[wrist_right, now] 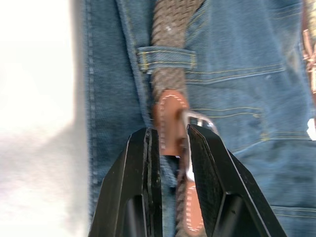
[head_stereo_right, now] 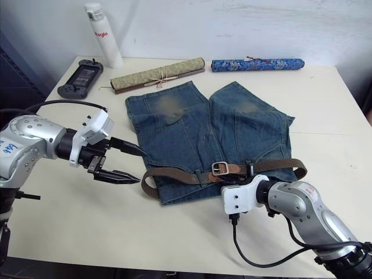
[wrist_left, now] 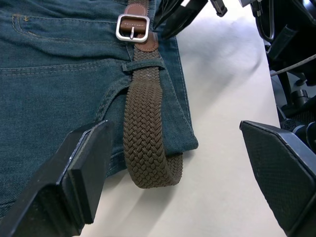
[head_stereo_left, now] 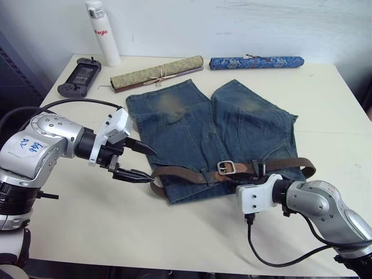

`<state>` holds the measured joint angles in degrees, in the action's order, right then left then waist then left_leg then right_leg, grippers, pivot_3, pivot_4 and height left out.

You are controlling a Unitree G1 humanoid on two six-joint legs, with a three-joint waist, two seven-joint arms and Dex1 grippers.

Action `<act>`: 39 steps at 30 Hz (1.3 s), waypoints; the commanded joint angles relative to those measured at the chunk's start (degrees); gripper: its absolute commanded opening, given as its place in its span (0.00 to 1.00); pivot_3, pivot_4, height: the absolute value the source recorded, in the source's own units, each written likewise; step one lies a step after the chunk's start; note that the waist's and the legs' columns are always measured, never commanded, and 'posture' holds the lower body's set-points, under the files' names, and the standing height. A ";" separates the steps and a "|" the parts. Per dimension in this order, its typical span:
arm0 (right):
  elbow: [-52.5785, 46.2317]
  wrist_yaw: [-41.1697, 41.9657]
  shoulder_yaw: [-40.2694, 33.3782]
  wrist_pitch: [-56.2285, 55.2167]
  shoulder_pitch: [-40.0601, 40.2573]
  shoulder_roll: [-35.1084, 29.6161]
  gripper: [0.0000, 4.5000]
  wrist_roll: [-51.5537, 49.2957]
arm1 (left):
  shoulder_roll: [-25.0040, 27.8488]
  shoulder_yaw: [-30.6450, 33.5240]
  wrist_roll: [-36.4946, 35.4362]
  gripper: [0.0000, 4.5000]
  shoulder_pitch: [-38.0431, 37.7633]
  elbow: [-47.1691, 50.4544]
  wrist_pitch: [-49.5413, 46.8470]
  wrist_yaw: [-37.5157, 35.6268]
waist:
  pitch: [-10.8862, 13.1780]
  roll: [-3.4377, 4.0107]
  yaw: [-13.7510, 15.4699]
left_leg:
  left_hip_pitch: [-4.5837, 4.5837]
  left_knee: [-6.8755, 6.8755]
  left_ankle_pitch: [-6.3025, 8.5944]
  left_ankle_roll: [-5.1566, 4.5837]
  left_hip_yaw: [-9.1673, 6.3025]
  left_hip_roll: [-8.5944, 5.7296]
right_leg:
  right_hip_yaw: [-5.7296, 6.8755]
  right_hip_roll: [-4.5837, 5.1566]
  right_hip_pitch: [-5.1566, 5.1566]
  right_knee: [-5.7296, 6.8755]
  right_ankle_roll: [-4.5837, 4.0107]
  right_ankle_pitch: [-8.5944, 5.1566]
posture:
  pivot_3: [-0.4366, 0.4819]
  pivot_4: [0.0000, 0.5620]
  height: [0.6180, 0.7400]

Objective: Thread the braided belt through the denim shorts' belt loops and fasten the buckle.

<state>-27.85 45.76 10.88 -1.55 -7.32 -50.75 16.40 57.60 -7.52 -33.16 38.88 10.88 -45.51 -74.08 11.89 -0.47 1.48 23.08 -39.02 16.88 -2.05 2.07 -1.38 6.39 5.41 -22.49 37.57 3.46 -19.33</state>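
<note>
The denim shorts (head_stereo_left: 192, 133) lie flat on the table, waistband toward me. The braided belt (head_stereo_left: 180, 173) runs along the waistband under a belt loop (wrist_left: 143, 66) and curls past the shorts' left edge. Another belt loop (wrist_right: 165, 59) holds it close to the buckle (head_stereo_left: 225, 167), which lies mid-waistband. From there the strap bends round at the right edge. My right gripper (wrist_right: 173, 131) is part open at the belt's tan leather end beside the buckle. My left gripper (head_stereo_left: 145, 163) hangs open just left of the belt's curled end, touching nothing.
Along the far side of the table (head_stereo_left: 325, 122) lie a white bottle (head_stereo_left: 103, 32), a black game controller (head_stereo_left: 80, 75), a greenish roll (head_stereo_left: 157, 72) and a blue patterned roll (head_stereo_left: 256, 62). Bare tabletop lies on both sides of the shorts.
</note>
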 commanded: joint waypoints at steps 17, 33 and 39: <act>2.26 -0.28 0.13 -2.20 0.38 2.04 0.26 1.50 | -0.20 0.54 1.12 1.00 1.42 1.38 0.24 -1.27 | -0.01 -0.01 -0.02 | 0.00 -0.06 0.00 0.00 0.00 0.00 | -0.01 0.00 0.00 0.14 -0.02 -0.01 | 0.48 0.27 0.56; 3.44 0.22 -0.72 -2.46 -1.13 3.95 0.01 1.35 | -0.09 1.36 0.08 1.00 2.08 0.91 -0.56 -1.90 | -0.03 -0.03 -0.09 | -0.01 -0.10 0.00 0.00 0.00 0.00 | -0.01 0.00 0.00 0.21 -0.04 -0.02 | 0.48 0.27 0.56; -0.16 3.20 -3.05 -1.89 -0.15 1.99 0.01 -1.95 | -2.26 2.39 -3.33 1.00 6.94 -2.23 -4.40 -2.77 | -0.03 -0.04 -0.03 | 0.00 -0.13 0.00 0.00 0.00 0.00 | -0.01 0.00 0.00 0.25 -0.05 -0.03 | 0.48 0.27 0.56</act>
<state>-24.71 48.03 10.00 -3.39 -7.88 -47.90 16.37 55.63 -7.10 -35.10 44.69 8.99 -49.07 -76.30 11.85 -0.51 1.45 23.08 -39.15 16.88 -2.05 2.07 -1.38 6.38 5.41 -22.50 37.82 3.41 -19.36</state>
